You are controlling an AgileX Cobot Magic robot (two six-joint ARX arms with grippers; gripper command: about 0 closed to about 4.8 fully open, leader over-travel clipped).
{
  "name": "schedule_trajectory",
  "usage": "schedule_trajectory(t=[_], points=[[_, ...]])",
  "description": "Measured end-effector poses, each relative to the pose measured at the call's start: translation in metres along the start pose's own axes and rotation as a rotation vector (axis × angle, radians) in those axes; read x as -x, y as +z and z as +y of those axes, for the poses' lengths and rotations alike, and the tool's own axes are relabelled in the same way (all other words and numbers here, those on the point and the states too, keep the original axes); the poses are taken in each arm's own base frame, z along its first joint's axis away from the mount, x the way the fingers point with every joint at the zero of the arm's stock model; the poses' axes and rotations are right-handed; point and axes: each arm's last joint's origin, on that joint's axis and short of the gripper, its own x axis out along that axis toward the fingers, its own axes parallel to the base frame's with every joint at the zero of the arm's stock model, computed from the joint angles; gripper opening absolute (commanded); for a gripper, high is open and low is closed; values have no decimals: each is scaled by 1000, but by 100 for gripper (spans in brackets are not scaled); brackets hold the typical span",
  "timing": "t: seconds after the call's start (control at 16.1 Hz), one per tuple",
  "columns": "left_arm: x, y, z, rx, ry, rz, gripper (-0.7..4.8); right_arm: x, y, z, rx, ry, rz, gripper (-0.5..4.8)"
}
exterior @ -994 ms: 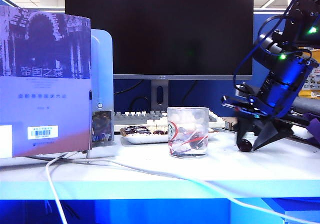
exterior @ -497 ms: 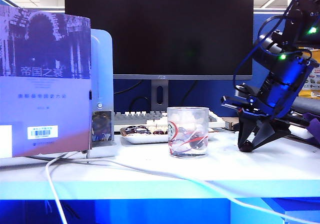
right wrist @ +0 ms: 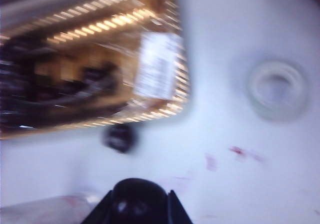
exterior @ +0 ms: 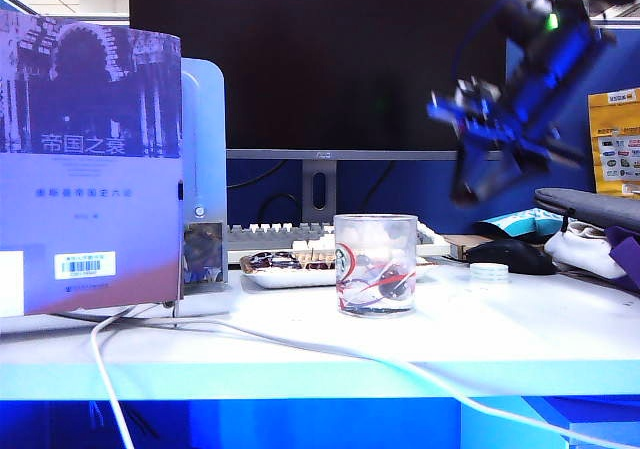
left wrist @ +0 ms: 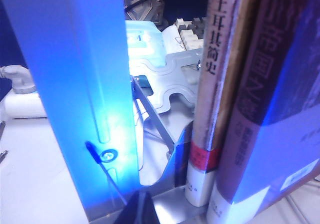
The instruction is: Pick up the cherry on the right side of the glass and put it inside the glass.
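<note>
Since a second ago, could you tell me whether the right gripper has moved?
Yes. The right gripper has risen from the tabletop right of the glass to monitor height.

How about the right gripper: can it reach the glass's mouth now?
Probably yes. The right gripper, shut on the cherry, hangs up and right of the glass; the mouth is open, with only air between.

The clear printed glass tumbler (exterior: 376,265) stands mid-desk (exterior: 500,334), a shallow food tray (exterior: 290,267) just behind it, the upright purple-covered book (exterior: 90,169) far left (the right pincer (exterior: 480,184) hangs above, right of the tumbler).
</note>
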Motion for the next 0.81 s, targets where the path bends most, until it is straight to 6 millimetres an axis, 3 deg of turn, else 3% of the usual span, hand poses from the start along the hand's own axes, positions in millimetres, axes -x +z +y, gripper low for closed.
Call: schedule_trajectory(t=[0.19,0.37,0.62,0.81], points=[[0,0,0,0,0,0,-5,15,15,14,15,202,13,139],[0,0,0,0,0,0,-5,17,13,19,8,374,74,139],[0,0,0,0,0,0,-5,19,8,24,-1,517,143,139],[0,0,0,0,0,0,-5,16,2,31,43,519,180,139]])
